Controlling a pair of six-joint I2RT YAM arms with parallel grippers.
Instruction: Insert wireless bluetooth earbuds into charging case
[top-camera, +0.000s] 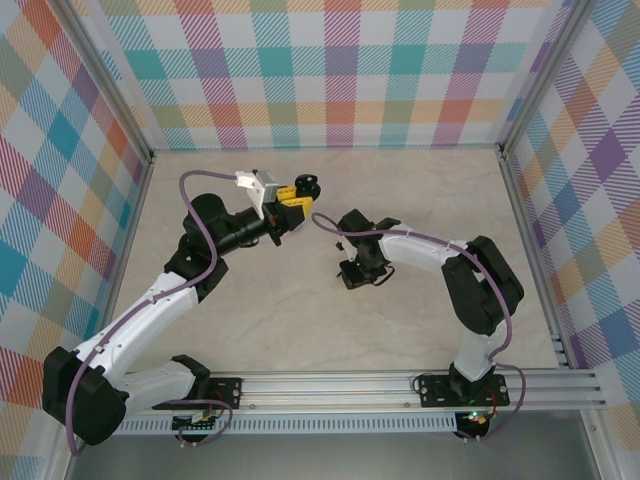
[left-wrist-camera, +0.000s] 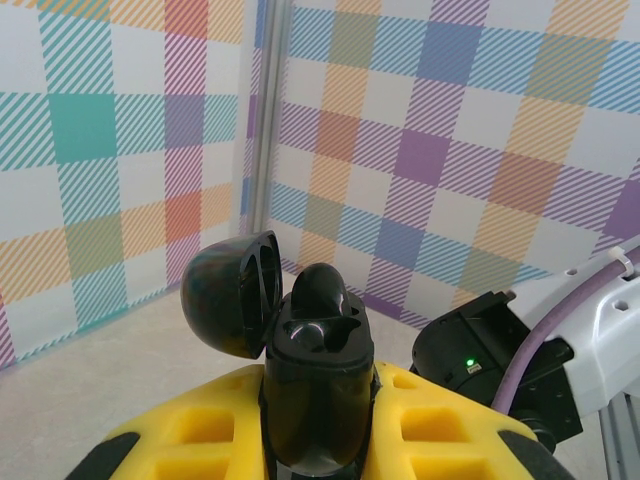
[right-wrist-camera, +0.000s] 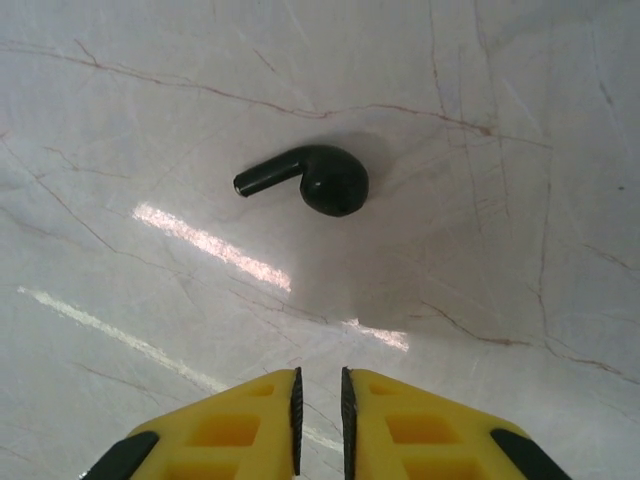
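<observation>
My left gripper (left-wrist-camera: 318, 425) is shut on a black charging case (left-wrist-camera: 318, 390) and holds it upright above the table. The round lid (left-wrist-camera: 228, 295) hangs open to the left. One black earbud (left-wrist-camera: 320, 292) sits in the case's top, its head sticking up. From above, the case (top-camera: 306, 186) shows at the tip of the left gripper (top-camera: 291, 207). A second black earbud (right-wrist-camera: 310, 182) lies on its side on the marble table, stem pointing left. My right gripper (right-wrist-camera: 320, 420) hovers just short of it, slightly open, with nothing between its pads.
The right arm's wrist (left-wrist-camera: 500, 360) hangs close to the right of the held case. Plaid walls (top-camera: 330, 70) enclose the table (top-camera: 430, 200) on three sides. An aluminium rail (top-camera: 400, 385) runs along the near edge.
</observation>
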